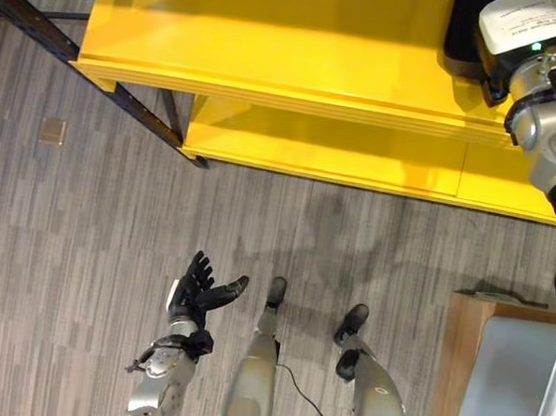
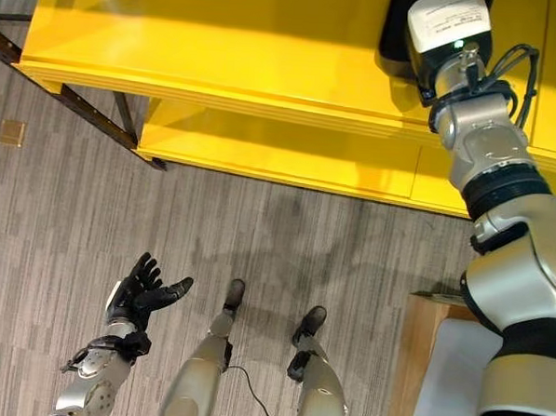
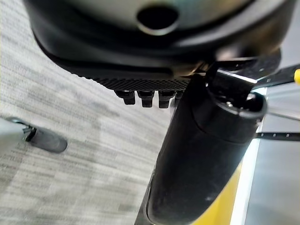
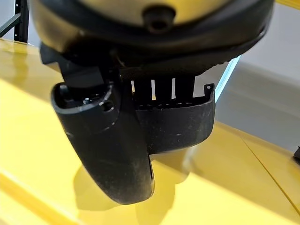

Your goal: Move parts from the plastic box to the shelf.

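My right hand [image 4: 122, 140] holds a black part [image 4: 178, 126] just over the yellow shelf [image 1: 268, 49], and letting go too soon could make it tip or slide off.

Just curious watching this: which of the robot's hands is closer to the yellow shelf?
Right. The right hand is over the top of the yellow shelf, holding a black part; the left hand hangs open over the floor, away from it.
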You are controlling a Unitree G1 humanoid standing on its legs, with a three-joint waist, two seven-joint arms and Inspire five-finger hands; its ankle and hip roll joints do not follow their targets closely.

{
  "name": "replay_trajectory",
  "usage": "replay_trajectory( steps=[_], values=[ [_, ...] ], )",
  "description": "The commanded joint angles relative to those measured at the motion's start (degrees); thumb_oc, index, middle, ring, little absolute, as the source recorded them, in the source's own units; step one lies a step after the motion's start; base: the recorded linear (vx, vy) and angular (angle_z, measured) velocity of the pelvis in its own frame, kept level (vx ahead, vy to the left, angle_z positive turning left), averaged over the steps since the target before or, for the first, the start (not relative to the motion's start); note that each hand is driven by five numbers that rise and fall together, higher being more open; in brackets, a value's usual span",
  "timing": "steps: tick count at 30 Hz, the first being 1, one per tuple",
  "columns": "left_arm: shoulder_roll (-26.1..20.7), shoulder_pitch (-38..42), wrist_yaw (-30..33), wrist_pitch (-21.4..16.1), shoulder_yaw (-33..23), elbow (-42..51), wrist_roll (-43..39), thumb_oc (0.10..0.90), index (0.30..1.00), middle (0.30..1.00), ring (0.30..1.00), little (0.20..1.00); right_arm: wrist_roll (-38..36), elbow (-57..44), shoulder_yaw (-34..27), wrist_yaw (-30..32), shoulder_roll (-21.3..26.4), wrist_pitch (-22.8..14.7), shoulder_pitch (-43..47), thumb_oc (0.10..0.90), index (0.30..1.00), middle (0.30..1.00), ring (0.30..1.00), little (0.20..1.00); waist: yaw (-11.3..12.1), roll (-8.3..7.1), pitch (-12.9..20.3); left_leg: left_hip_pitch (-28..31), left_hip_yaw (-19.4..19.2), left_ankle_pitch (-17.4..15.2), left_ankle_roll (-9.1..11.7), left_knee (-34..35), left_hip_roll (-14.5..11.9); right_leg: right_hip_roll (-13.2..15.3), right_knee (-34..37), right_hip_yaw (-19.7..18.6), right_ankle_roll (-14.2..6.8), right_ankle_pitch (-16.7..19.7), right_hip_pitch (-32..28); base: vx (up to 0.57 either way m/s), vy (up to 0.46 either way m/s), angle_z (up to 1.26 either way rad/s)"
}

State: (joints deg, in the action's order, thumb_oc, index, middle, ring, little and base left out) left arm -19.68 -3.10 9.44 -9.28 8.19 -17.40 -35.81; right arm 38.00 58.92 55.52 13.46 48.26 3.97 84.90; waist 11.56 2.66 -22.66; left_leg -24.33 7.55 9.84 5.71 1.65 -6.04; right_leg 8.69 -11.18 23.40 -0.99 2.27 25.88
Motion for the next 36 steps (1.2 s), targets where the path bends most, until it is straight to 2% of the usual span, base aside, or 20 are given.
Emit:
replay_trajectory(
  steps=[1, 8, 9, 10, 11, 34, 36],
  values=[
    [-4.5, -0.2, -0.1, -5.1, 2.5, 6.1, -1.9, 0.900, 1.000, 1.000, 1.000, 1.000, -2.0, 0.8, 5.3, 5.1, 4.8, 2.2, 12.7, 0.400, 0.300, 0.300, 0.300, 0.300, 1.2, -1.36, 2.1, 7.1, -0.3, 2.2, 4.2, 2.9, -9.3, 4.8, -4.3, -0.6, -5.8, -1.9, 0.2, 0.01, -0.001, 0.08],
    [-4.8, 0.1, 0.1, -5.1, 2.5, 6.4, -1.6, 0.900, 1.000, 1.000, 1.000, 1.000, -2.9, 1.8, 5.9, 5.4, 5.5, 2.3, 13.5, 0.400, 0.300, 0.300, 0.300, 0.300, 1.5, -1.25, 1.9, 6.4, 0.1, 2.2, 4.0, 2.7, -9.0, 5.2, -5.2, -0.5, -5.8, -2.2, 0.9, 0.01, 0.000, 0.05],
    [-4.8, 0.3, 0.2, -5.1, 2.6, 6.0, -1.7, 0.900, 1.000, 1.000, 1.000, 1.000, -2.7, 1.6, 6.0, 5.2, 5.5, 2.3, 13.4, 0.422, 0.330, 0.330, 0.330, 0.330, 1.5, -1.27, 1.8, 6.3, 0.1, 2.1, 3.9, 2.7, -8.9, 5.2, -5.4, -0.5, -5.8, -2.3, 1.0, 0.00, 0.000, 0.00],
    [-4.7, 0.4, 0.2, -5.2, 2.5, 5.8, -1.8, 0.900, 1.000, 1.000, 1.000, 1.000, -2.4, 1.6, 6.3, 5.0, 5.5, 2.4, 13.4, 0.586, 0.561, 0.561, 0.561, 0.561, 1.4, -1.26, 1.8, 6.4, 0.2, 2.0, 3.9, 2.7, -8.8, 5.2, -5.5, -0.5, -5.8, -2.2, 1.1, 0.00, 0.000, 0.00],
    [-4.7, 0.5, 0.3, -5.2, 2.6, 5.7, -1.9, 0.900, 1.000, 1.000, 1.000, 1.000, -2.2, 1.5, 6.4, 4.8, 5.4, 2.5, 13.3, 0.900, 1.000, 1.000, 1.000, 1.000, 1.4, -1.30, 1.7, 6.4, 0.1, 1.8, 3.8, 2.7, -8.8, 5.3, -5.5, -0.5, -5.8, -2.2, 1.1, 0.00, 0.000, 0.00],
    [-5.1, 0.6, -0.3, -4.8, 1.9, 5.3, -1.7, 0.900, 1.000, 1.000, 1.000, 1.000, -1.8, 1.7, 7.7, 1.7, 5.1, 2.3, 12.2, 0.900, 1.000, 1.000, 1.000, 1.000, -0.8, -3.06, 2.0, 10.7, -1.5, -0.8, 3.2, 2.4, -7.6, 5.3, -3.7, -2.3, -6.2, -1.1, -2.1, 0.00, 0.011, -0.01],
    [-5.0, 0.4, -0.8, -4.6, 1.7, 5.0, -1.9, 0.900, 1.000, 1.000, 1.000, 1.000, -2.6, 1.1, 7.4, 0.9, 5.1, 2.2, 12.0, 0.900, 1.000, 1.000, 1.000, 1.000, -1.5, -3.50, 2.8, 12.1, -2.0, -2.1, 2.8, 2.2, -7.1, 5.6, -3.2, -2.9, -6.4, -0.7, -3.5, 0.01, 0.062, -0.04]
  ],
)
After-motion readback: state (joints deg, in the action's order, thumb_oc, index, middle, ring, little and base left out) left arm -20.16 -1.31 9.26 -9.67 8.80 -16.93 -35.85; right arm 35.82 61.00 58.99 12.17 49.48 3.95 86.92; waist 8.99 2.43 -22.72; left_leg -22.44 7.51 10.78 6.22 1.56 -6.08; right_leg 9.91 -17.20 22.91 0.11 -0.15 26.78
